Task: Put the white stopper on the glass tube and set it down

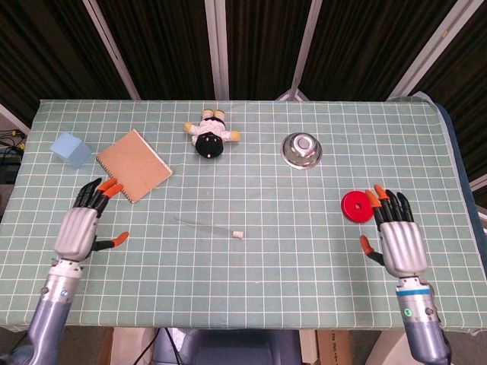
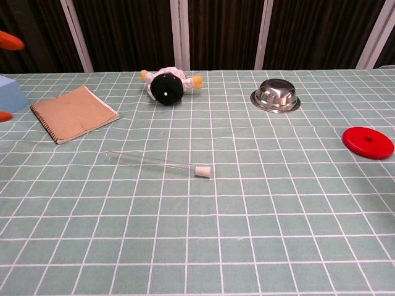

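The clear glass tube [image 1: 199, 225] [image 2: 148, 161] lies flat on the green mat near the middle, with the white stopper [image 1: 238, 234] [image 2: 202, 171] at its right end, touching or on the tube; I cannot tell which. My left hand [image 1: 82, 226] hovers at the front left, fingers spread, holding nothing; only its orange fingertips [image 2: 8, 41] show at the chest view's left edge. My right hand [image 1: 397, 237] hangs at the front right, fingers apart and empty, beside the red disc.
A brown notebook [image 1: 133, 165] [image 2: 73, 113] and a blue block [image 1: 71, 149] lie at the back left. A small doll [image 1: 209, 134] [image 2: 168, 86] is at the back centre, a steel bowl [image 1: 302, 149] [image 2: 276, 95] right of it, and a red disc [image 1: 355, 206] [image 2: 368, 142] further right.
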Robot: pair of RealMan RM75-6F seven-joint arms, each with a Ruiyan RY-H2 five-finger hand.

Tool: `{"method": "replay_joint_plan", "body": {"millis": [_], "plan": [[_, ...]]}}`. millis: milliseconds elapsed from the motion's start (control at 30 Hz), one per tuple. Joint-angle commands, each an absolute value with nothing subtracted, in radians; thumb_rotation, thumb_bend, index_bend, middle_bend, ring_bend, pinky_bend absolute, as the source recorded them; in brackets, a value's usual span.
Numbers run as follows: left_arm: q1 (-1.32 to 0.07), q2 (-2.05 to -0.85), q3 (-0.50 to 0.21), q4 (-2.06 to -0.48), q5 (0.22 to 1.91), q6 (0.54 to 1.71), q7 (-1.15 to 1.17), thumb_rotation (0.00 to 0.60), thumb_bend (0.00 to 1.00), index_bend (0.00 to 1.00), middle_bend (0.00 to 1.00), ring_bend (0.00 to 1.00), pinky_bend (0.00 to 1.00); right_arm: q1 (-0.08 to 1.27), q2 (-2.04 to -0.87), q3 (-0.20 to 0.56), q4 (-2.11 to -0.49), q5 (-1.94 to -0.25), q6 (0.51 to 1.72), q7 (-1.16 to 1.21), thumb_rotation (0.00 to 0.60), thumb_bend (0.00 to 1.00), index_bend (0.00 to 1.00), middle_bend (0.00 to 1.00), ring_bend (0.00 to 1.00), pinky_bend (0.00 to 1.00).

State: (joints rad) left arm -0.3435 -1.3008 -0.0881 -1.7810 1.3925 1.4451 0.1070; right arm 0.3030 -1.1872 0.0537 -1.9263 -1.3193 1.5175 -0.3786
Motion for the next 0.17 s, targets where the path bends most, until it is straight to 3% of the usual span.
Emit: {"method": "replay_joint_plan", "body": {"millis": [33,167], "plan": [[-0.254,-1.240,-0.007,-1.761,1.480,1.536,0.027,0.600,0.23,0.16,0.09,0.00,0.00,0.219,-1.137,-0.009,-1.891,-1.374,1.566,-0.277,0.600,0.38,0.00,0.00,0.00,0.00],[-0.193,-1.212,0.040,-1.707,1.515,1.579,-0.033,0.600,0.23,0.16,0.09,0.00,0.00,0.166,-1.130,-0.035,-1.824,-1.410,1.597,-0.192,0.600,0.38,0.00,0.00,0.00,0.00]]}}
